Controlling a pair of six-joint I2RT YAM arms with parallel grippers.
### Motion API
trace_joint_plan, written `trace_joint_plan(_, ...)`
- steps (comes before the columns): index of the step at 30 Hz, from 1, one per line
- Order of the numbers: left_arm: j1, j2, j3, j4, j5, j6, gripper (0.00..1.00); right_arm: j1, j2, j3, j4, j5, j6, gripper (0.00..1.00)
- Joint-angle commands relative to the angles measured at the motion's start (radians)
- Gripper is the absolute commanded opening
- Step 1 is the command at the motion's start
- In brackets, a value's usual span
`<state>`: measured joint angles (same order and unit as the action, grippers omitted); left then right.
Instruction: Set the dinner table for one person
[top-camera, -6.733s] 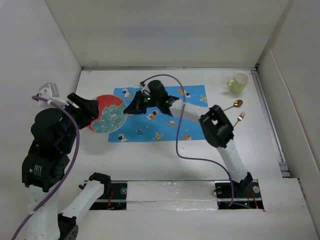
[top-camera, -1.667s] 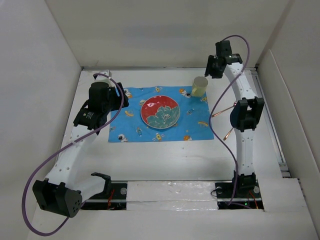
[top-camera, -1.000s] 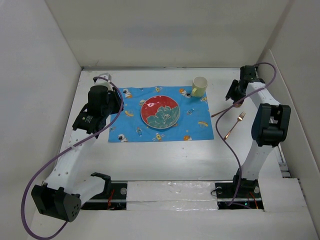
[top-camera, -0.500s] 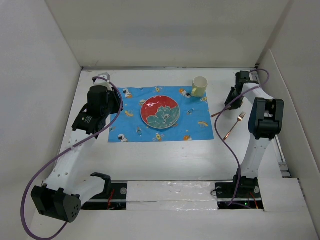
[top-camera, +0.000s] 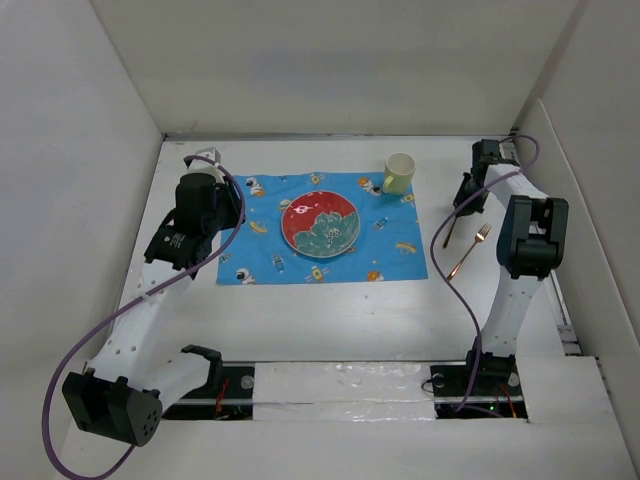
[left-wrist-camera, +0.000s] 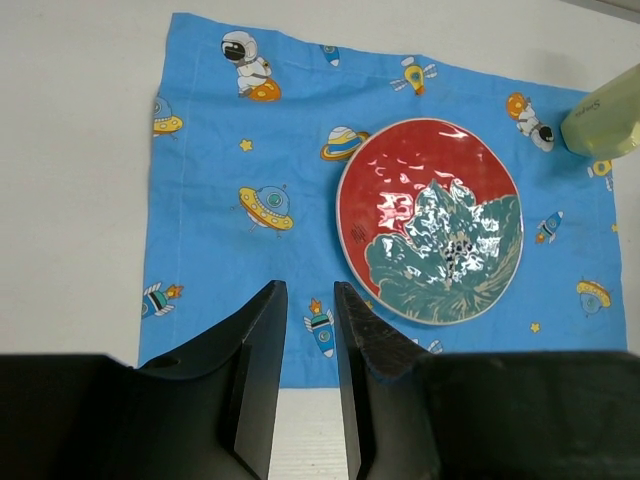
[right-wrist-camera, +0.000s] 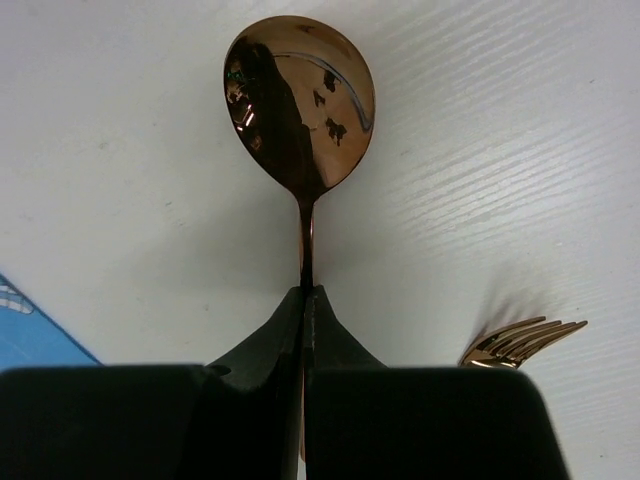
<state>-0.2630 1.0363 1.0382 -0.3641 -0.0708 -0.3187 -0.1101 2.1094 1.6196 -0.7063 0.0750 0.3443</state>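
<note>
My right gripper (top-camera: 466, 196) is shut on the handle of a copper spoon (top-camera: 449, 233) at the right of the white dinner table (top-camera: 330, 320). In the right wrist view the spoon's bowl (right-wrist-camera: 300, 95) sticks out beyond the closed gripper (right-wrist-camera: 307, 292). A copper fork (top-camera: 468, 250) lies beside it, and its tines (right-wrist-camera: 522, 340) show in that view. A red and teal plate (top-camera: 320, 222) sits mid-placemat (top-camera: 260, 255). A pale green cup (top-camera: 399, 173) stands at the placemat's far right corner. My left gripper (left-wrist-camera: 305, 290) hovers open and empty over the placemat's left part, near the plate (left-wrist-camera: 430, 235).
White walls enclose the table on three sides. A metal rail (top-camera: 545, 260) runs along the right edge. Both arm bases sit on the near edge. Purple cables trail from each arm. The cup's side (left-wrist-camera: 605, 120) shows at the right edge of the left wrist view.
The plate and cup were set on the placemat. My right arm swung to the spoon and shut on it; its handle now points toward the near side instead of left. The left arm moved lower.
</note>
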Motion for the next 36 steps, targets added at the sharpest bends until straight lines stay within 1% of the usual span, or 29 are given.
trace_joint_plan(1, -0.007, -0.021, -0.006, 0.024, -0.014, 0.009, 0.23, 0.006, -0.126, 0.005, 0.085, -0.037, -0.016, 0.0)
trace_joint_plan(4, -0.007, -0.013, 0.0, 0.021, 0.009, 0.01, 0.24, 0.053, -0.247, 0.046, 0.088, -0.058, -0.037, 0.0)
trace_joint_plan(5, -0.007, -0.009, 0.0, 0.021, 0.009, 0.009, 0.25, 0.068, -0.247, 0.06, 0.079, -0.058, -0.041, 0.0)
trace_joint_plan(7, -0.007, -0.005, 0.0, 0.024, 0.023, 0.003, 0.3, 0.104, -0.308, 0.071, 0.074, -0.067, -0.051, 0.0)
trace_joint_plan(8, -0.007, -0.004, -0.001, 0.025, 0.028, 0.0, 0.31, 0.127, -0.327, 0.069, 0.08, -0.102, -0.059, 0.0)
trace_joint_plan(9, -0.007, 0.001, 0.002, 0.027, 0.037, -0.003, 0.33, 0.176, -0.362, 0.065, 0.085, -0.113, -0.06, 0.0)
trace_joint_plan(11, -0.007, 0.011, 0.005, 0.028, 0.043, -0.005, 0.35, 0.226, -0.382, 0.063, 0.085, -0.138, -0.067, 0.0)
trace_joint_plan(12, -0.007, 0.018, 0.009, 0.028, 0.048, -0.005, 0.35, 0.275, -0.387, 0.069, 0.079, -0.164, -0.07, 0.0)
trace_joint_plan(15, -0.007, 0.031, 0.025, 0.031, 0.051, -0.002, 0.36, 0.345, -0.396, 0.071, 0.064, -0.211, -0.071, 0.0)
trace_joint_plan(17, -0.007, 0.039, 0.028, 0.034, 0.055, -0.002, 0.36, 0.401, -0.379, 0.06, 0.073, -0.256, -0.067, 0.0)
trace_joint_plan(19, -0.007, 0.044, 0.031, 0.04, 0.063, -0.003, 0.37, 0.447, -0.359, 0.05, 0.08, -0.264, -0.058, 0.0)
trace_joint_plan(21, -0.007, 0.045, 0.033, 0.04, 0.065, -0.003, 0.37, 0.457, -0.315, 0.042, 0.099, -0.306, -0.047, 0.0)
trace_joint_plan(23, -0.007, 0.044, 0.033, 0.039, 0.065, -0.002, 0.37, 0.481, -0.284, 0.039, 0.106, -0.294, -0.039, 0.0)
trace_joint_plan(26, -0.007, 0.041, 0.031, 0.039, 0.062, 0.0, 0.38, 0.481, -0.229, 0.034, 0.122, -0.254, -0.03, 0.0)
trace_joint_plan(27, -0.007, 0.039, 0.028, 0.04, 0.063, 0.0, 0.38, 0.481, -0.186, 0.037, 0.12, -0.241, -0.022, 0.0)
trace_joint_plan(33, -0.007, 0.036, 0.019, 0.042, 0.065, -0.005, 0.38, 0.481, -0.114, 0.031, 0.152, -0.199, -0.007, 0.0)
trace_joint_plan(36, -0.007, 0.036, 0.016, 0.042, 0.065, -0.003, 0.39, 0.481, -0.071, 0.034, 0.174, -0.207, -0.007, 0.0)
